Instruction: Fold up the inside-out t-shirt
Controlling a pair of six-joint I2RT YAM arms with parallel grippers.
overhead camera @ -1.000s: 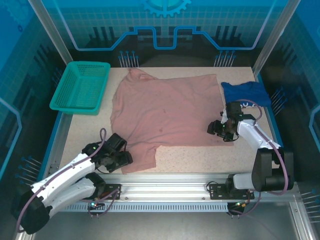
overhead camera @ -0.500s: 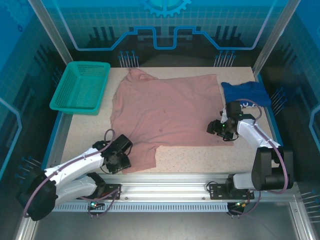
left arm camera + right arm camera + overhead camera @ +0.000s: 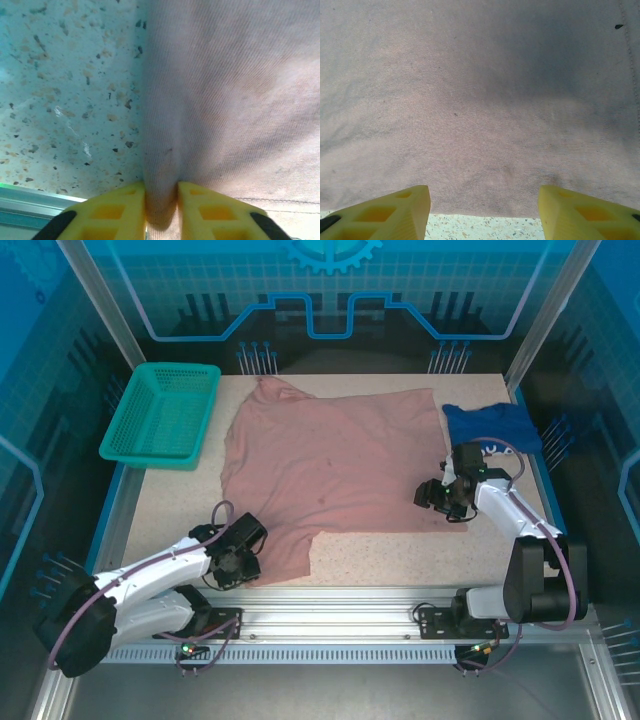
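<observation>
The inside-out t-shirt (image 3: 330, 465) lies spread flat on the speckled table (image 3: 380, 555), dusty pink, with a sleeve flap reaching toward the near left. My left gripper (image 3: 240, 562) sits at that flap's left edge. In the left wrist view its yellow fingers (image 3: 120, 210) pinch a raised ridge of the pink cloth (image 3: 230, 100) between them, so the left gripper (image 3: 161, 205) is shut on it. My right gripper (image 3: 432, 498) rests at the shirt's near right hem. It stands open (image 3: 485, 210), fingers wide apart over the hem of the cloth (image 3: 480, 100), holding nothing.
A teal mesh basket (image 3: 160, 415) stands at the back left. A dark blue shirt (image 3: 490, 425) is bunched at the back right, just behind my right arm. Bare table (image 3: 65, 100) lies left of the pinched flap, with the metal front rail close by.
My left gripper moved down onto the near-left flap's edge and closed, pinching up a ridge of cloth. The right arm and gripper have not moved.
</observation>
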